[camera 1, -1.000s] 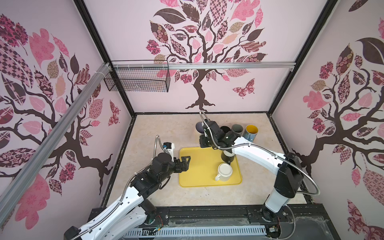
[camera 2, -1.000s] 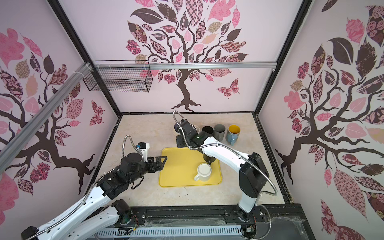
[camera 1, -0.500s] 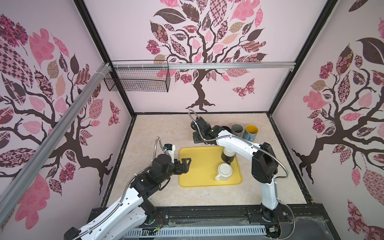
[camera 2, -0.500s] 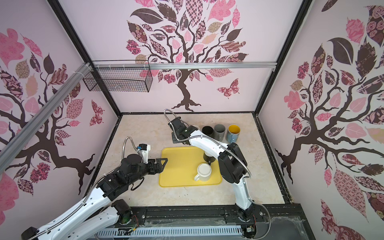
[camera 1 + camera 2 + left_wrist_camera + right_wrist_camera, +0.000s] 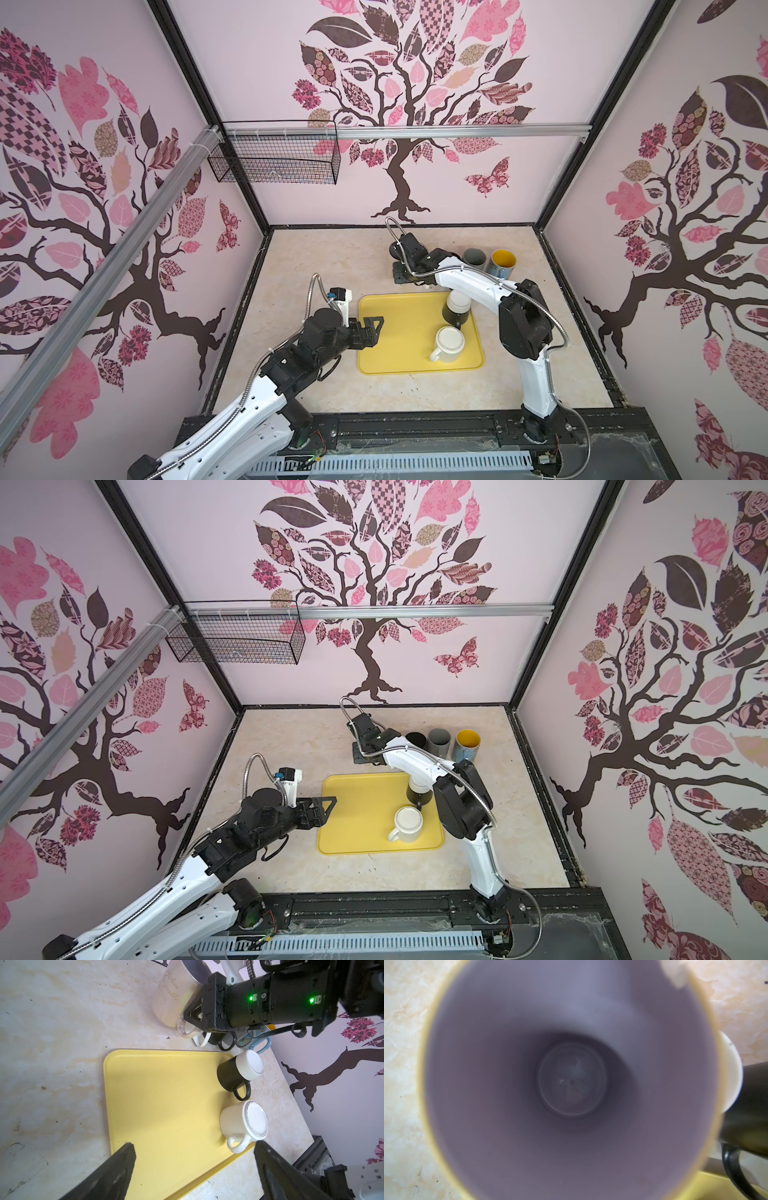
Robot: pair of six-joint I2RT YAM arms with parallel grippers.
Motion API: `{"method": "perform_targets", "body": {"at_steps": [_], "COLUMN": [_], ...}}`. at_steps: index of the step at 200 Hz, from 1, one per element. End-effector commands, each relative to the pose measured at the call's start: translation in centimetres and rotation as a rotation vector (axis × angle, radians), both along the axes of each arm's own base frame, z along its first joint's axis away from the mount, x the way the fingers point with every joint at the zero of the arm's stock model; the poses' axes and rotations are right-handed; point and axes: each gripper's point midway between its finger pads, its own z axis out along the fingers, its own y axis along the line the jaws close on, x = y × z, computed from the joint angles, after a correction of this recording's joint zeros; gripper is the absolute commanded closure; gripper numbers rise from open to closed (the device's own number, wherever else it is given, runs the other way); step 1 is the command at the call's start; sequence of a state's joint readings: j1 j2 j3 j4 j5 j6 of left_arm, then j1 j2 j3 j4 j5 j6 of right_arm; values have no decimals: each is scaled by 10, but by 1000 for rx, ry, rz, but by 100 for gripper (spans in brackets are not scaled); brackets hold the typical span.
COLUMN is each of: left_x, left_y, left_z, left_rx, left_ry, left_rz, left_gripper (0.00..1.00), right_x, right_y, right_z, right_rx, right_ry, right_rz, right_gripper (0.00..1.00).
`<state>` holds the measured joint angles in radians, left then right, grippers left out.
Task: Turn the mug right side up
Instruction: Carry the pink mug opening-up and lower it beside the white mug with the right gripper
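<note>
Right pincer [image 5: 192,1015]: jaws spread wide, tips against the tall pale mug [image 5: 172,995], apparently clamped on it; the exact contact spot is partly hidden. In both top views the mug sits just above centre frame, over the counter [image 5: 324,257] just beyond the far edge of the yellow tray [image 5: 399,332], and is mostly covered by the wrist. The right wrist camera looks straight down its mouth: lavender inside, round base in plain sight, counter showing around the rim. Cannot tell whether its base touches the counter. Script lettering on its outer wall shows in the left wrist view. Left pincer [image 5: 375,329]: jaws spread wide, nothing between them, hovering at the tray's left edge, centre frame. On the tray's right side two mugs stand mouth-down, close together: a black mug [image 5: 456,311] with a white base and, lower in frame, a cream mug [image 5: 449,343]. Right of the held mug, a grey mug [image 5: 475,256] and a blue mug [image 5: 503,262] with a yellow inside stand mouth-up, side by side.
</note>
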<state>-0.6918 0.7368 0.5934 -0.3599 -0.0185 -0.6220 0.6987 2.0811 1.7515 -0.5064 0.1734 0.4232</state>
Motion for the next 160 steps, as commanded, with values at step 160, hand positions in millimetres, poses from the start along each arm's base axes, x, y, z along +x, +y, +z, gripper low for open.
{"method": "perform_targets", "body": {"at_steps": [160], "left_x": [-4], "left_y": [3], "left_z": [-11], "left_rx": [-12], "left_ry": [-10], "left_rz": [-4], "left_gripper": [7], "right_x": [29], "right_y": [5], "right_z": [-35], "right_rx": [-10], "right_ry": [-36], "right_rz": [-73], "right_gripper": [100]}}
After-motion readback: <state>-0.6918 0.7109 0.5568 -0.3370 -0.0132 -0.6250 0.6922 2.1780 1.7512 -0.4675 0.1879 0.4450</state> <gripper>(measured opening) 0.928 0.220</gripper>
